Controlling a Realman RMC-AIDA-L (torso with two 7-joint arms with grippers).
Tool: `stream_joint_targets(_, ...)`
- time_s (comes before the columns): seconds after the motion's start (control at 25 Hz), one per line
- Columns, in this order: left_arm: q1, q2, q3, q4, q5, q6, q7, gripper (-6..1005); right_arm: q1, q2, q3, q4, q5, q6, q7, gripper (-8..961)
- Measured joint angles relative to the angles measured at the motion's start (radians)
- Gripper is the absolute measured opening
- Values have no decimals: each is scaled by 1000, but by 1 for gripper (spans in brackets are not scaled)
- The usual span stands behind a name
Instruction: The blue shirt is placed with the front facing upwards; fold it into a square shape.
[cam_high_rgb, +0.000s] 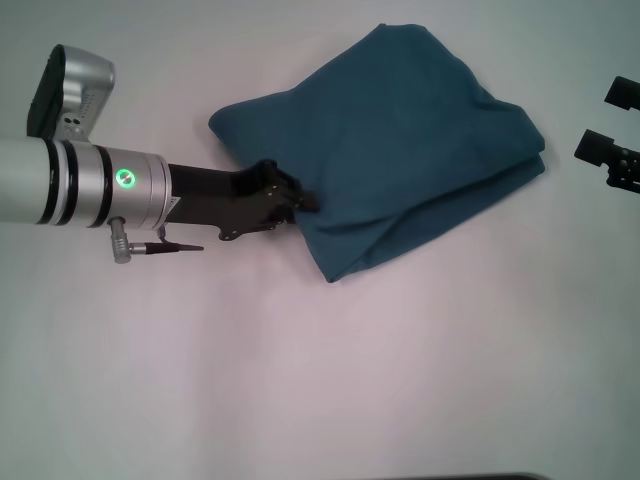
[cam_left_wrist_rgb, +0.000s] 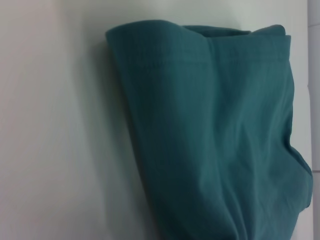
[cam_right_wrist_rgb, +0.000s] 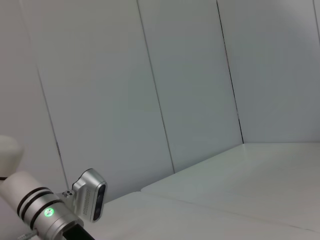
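The blue shirt (cam_high_rgb: 400, 130) lies folded into a rough, skewed bundle at the upper middle of the white table (cam_high_rgb: 300, 380). Its print and collar are hidden. My left gripper (cam_high_rgb: 303, 201) reaches in from the left and is closing on the shirt's near left edge, with cloth bunched at the fingertips. In the left wrist view the shirt (cam_left_wrist_rgb: 215, 140) fills about half the picture, with a stitched hem and folded layers. My right gripper (cam_high_rgb: 610, 122) is open and empty at the right edge, just clear of the shirt's right corner.
The right wrist view faces pale wall panels (cam_right_wrist_rgb: 190, 90) and the table's far part, and it shows my left arm's wrist (cam_right_wrist_rgb: 50, 212) low down. A dark strip (cam_high_rgb: 450, 476) marks the table's near edge.
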Motion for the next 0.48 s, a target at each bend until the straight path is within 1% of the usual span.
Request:
stream_joint_targets(0.16, 9, 3, 0, -4, -1, 24, 9, 237, 2, 0, 0, 7, 0, -1, 0, 912)
stream_joint_targets(0.24, 32, 11, -7, -16, -3, 43, 10, 194, 2, 0, 0, 9, 0, -1, 1, 911)
stream_joint_targets(0.32, 62, 28, -22, -37, -6, 65, 11, 152, 2, 0, 0, 9, 0, -1, 3, 911)
stream_joint_targets(0.36, 62, 28, -22, -37, -6, 65, 11, 149, 1, 0, -1, 10, 0, -1, 5, 910)
stream_joint_targets(0.4, 95, 63, -42, -57, -5, 103, 13, 146, -1, 0, -1, 10, 0, -1, 7, 910)
stream_joint_targets(0.44, 99, 75, -43, -58, -5, 109, 15, 144, -2, 0, -1, 12, 0, -1, 10, 910)
stream_joint_targets(0.48, 103, 95, -46, -60, -5, 121, 17, 141, -4, 0, -1, 14, 0, -1, 12, 909)
